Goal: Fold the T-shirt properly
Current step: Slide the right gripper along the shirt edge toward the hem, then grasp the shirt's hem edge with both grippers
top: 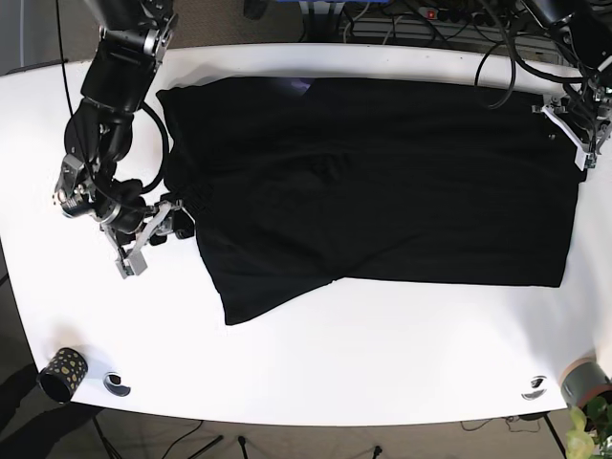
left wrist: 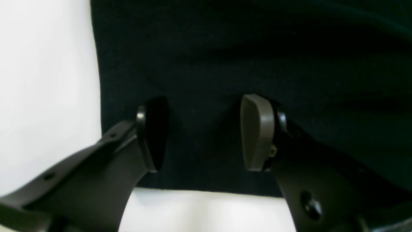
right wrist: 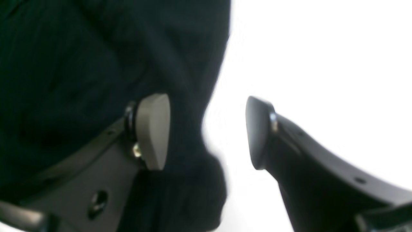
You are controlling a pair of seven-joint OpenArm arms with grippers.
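The black T-shirt [top: 373,182] lies spread on the white table [top: 382,354], one flap sticking out at its lower left [top: 258,296]. My right gripper [top: 182,218] sits at the shirt's left edge. In the right wrist view it [right wrist: 206,132] is open, with the grey pad [right wrist: 153,130] over the dark cloth [right wrist: 80,64] and the other finger [right wrist: 257,132] over bare table. My left gripper [top: 580,124] is at the shirt's far right corner. In the left wrist view it [left wrist: 206,133] is open, with both fingers above the fabric [left wrist: 241,48] near a corner and nothing gripped.
A dark spotted cup [top: 59,373] and a small round object [top: 117,383] sit at the near left edge. Another small object [top: 535,385], a grey cup [top: 583,381] and a plant [top: 585,435] are at the near right. Cables [top: 421,24] run behind the table.
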